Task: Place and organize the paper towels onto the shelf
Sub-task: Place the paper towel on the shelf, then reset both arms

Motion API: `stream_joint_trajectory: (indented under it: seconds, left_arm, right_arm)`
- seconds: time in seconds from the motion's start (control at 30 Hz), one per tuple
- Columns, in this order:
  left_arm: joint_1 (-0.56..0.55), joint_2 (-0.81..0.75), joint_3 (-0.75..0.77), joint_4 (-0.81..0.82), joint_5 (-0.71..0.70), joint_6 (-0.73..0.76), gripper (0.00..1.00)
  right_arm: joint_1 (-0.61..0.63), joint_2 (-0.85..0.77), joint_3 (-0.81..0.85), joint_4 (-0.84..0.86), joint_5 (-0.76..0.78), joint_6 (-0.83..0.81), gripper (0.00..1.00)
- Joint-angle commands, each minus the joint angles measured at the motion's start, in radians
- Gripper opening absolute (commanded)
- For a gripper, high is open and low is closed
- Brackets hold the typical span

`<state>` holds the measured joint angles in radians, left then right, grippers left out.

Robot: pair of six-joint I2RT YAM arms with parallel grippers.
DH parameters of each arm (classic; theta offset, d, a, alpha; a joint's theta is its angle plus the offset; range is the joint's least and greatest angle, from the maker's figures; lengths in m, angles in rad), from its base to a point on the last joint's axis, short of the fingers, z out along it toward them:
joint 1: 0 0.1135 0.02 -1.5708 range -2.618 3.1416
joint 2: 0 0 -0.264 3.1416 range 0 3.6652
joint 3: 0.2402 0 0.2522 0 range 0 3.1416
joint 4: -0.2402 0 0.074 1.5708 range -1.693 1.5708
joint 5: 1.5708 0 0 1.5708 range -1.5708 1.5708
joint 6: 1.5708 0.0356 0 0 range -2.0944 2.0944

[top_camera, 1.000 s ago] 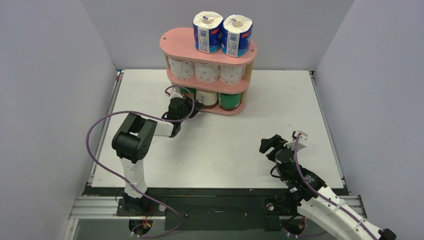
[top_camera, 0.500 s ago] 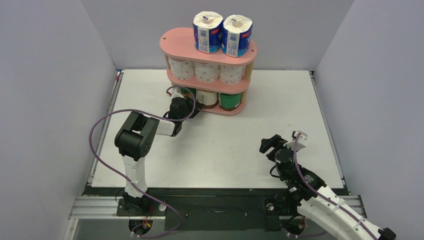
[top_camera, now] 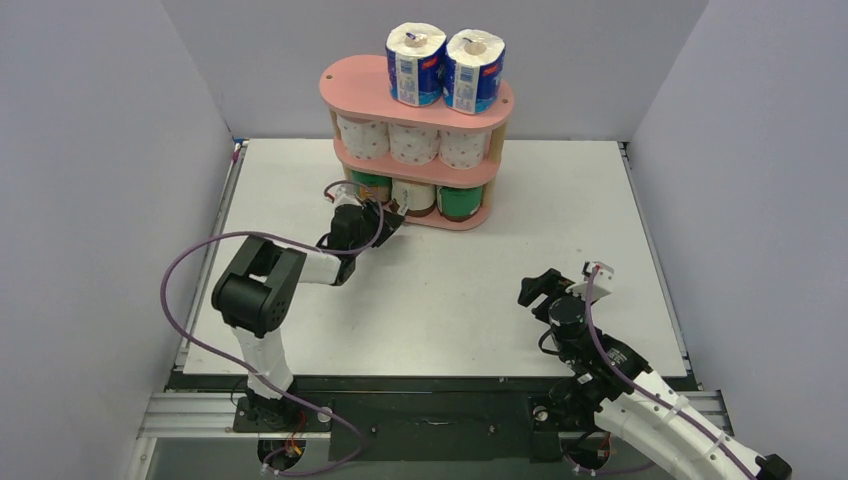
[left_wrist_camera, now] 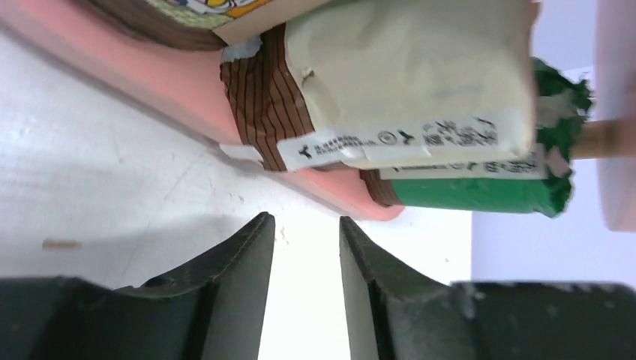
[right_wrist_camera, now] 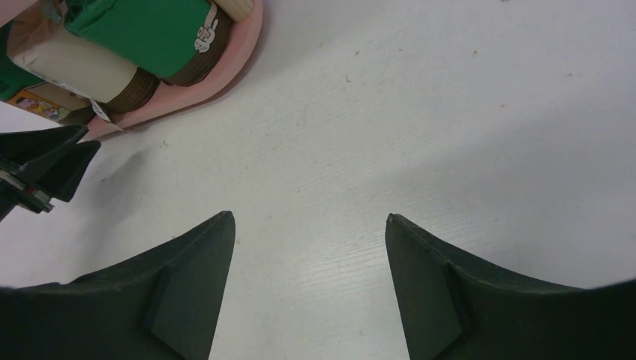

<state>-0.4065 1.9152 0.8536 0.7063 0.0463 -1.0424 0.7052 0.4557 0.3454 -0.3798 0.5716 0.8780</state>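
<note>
Pink boards carry every roll in sight. The shelf stands at the far middle of the bench, and all eight paper towels sit on it. Two blue-and-white rolls stand upright side by side on the top board. Three white dotted rolls fill the middle tier in a row. The bottom tier holds the green, brown and beige wrapped rolls, packed close together.

No roll lies loose on the bench in any view, so I judge the placing done, with the rolls sorted by kind, one kind to a tier. At most a small nudge to square up the bottom row may be left; the views do not show clearly whether that row sits flush.

The left fingers hover just in front of the middle of the bottom tier, parted by a narrow gap with nothing between them. The right fingers are well apart from the shelf, low over bare bench on the right, spread wide and empty.
</note>
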Motion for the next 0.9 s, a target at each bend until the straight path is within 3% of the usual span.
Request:
stream_joint_trajectory:
  seconds: [0.0, 0.07, 0.3, 0.37, 0.4, 0.6, 0.77, 0.87]
  left_arm:
    - [-0.025, -0.179, -0.076, 0.003, -0.048, 0.018, 0.39]
    - [-0.037, -0.257, -0.126, -0.062, -0.080, 0.041, 0.52]
    - [-0.045, -0.587, -0.273, -0.219, -0.164, 0.088, 0.69]
    - [-0.045, -0.686, -0.302, -0.310, -0.189, 0.115, 0.84]
    - [-0.045, -0.717, -0.315, -0.339, -0.208, 0.125, 0.99]
    - [-0.045, -0.938, -0.290, -0.641, -0.303, 0.167, 0.96]
    - [-0.043, -1.008, -0.191, -0.998, -0.474, 0.068, 0.96]
    - [-0.043, -1.008, -0.144, -1.110, -0.514, 0.087, 0.96]
  right_arm:
    - [-0.007, 0.026, 0.028, 0.031, -0.002, -0.008, 0.70]
    - [-0.007, 0.030, 0.038, 0.031, -0.010, -0.021, 0.73]
    - [-0.006, 0.026, 0.078, 0.014, -0.035, -0.043, 0.75]
    - [-0.005, 0.023, 0.083, 0.018, -0.051, -0.045, 0.75]
    - [-0.004, 0.023, 0.087, 0.020, -0.058, -0.046, 0.75]
    - [-0.002, 0.020, 0.108, 0.012, -0.041, -0.028, 0.78]
    - [0.002, 0.018, 0.148, -0.006, -0.019, 0.041, 0.86]
    - [0.001, 0.007, 0.144, 0.019, -0.027, 0.098, 0.87]
